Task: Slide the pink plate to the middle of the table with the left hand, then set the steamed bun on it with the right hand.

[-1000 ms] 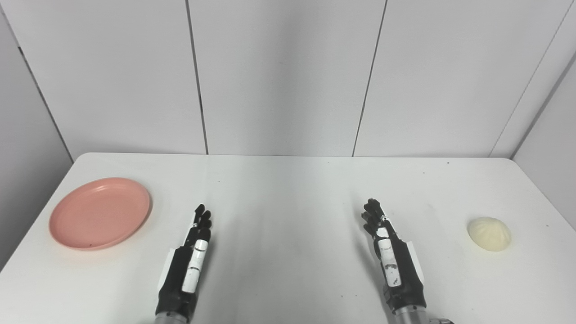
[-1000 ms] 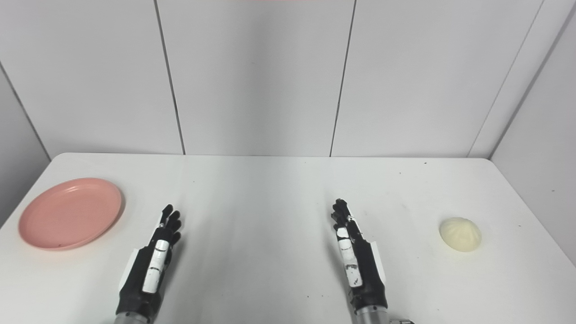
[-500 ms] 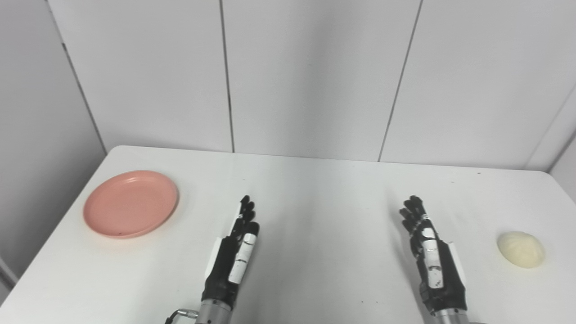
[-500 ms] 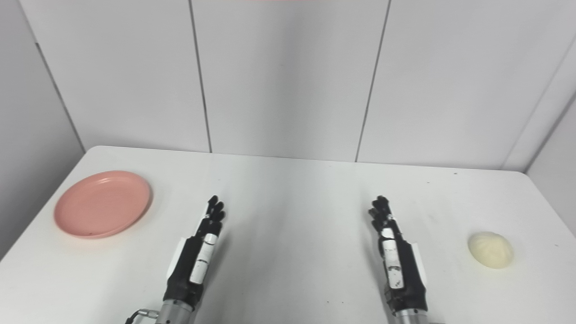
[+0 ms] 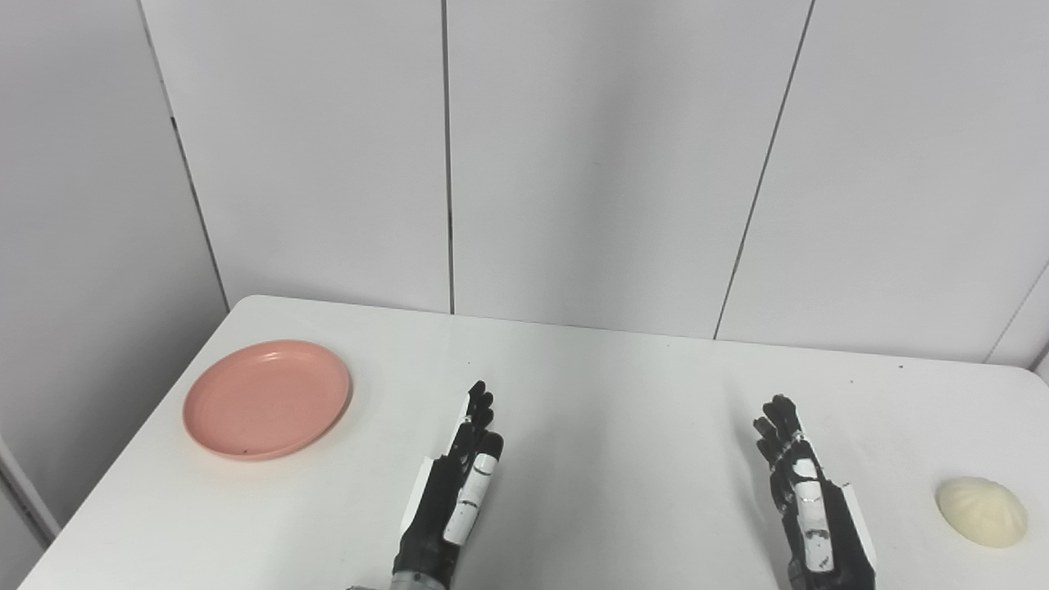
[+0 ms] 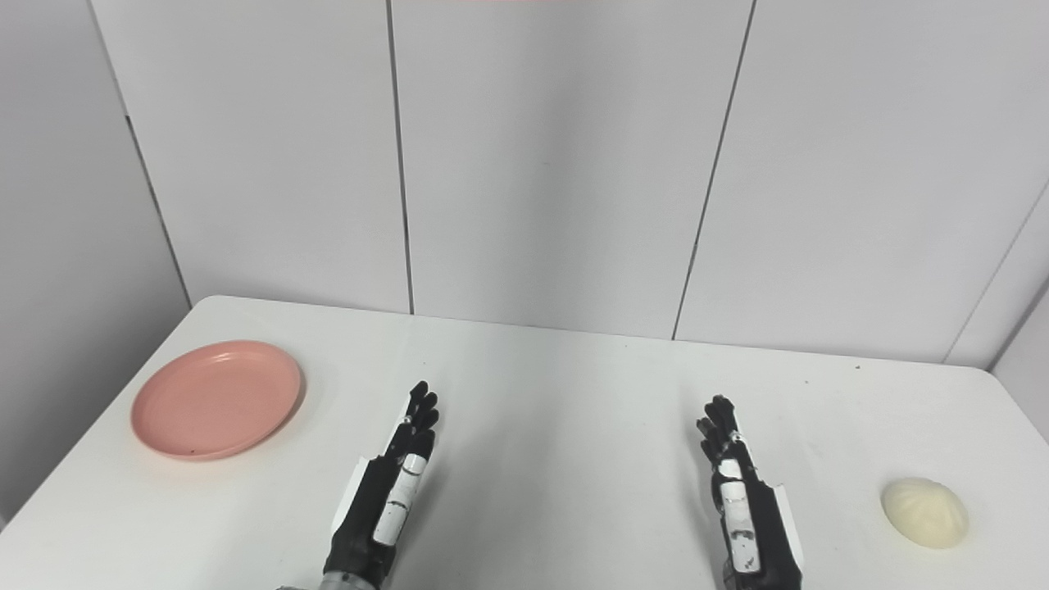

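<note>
Pink plate (image 5: pixel 267 399) flat on white tabletop (image 5: pixel 606 393), far left side, untouched. Steamed bun (image 5: pixel 982 511) near right edge, well apart from plate. Left hand (image 5: pixel 456 492) and right hand (image 5: pixel 807 500) both empty, fingers extended, low over tabletop between plate and bun.

Black hand (image 5: pixel 455 500); white panels; grey wrist.
</note>
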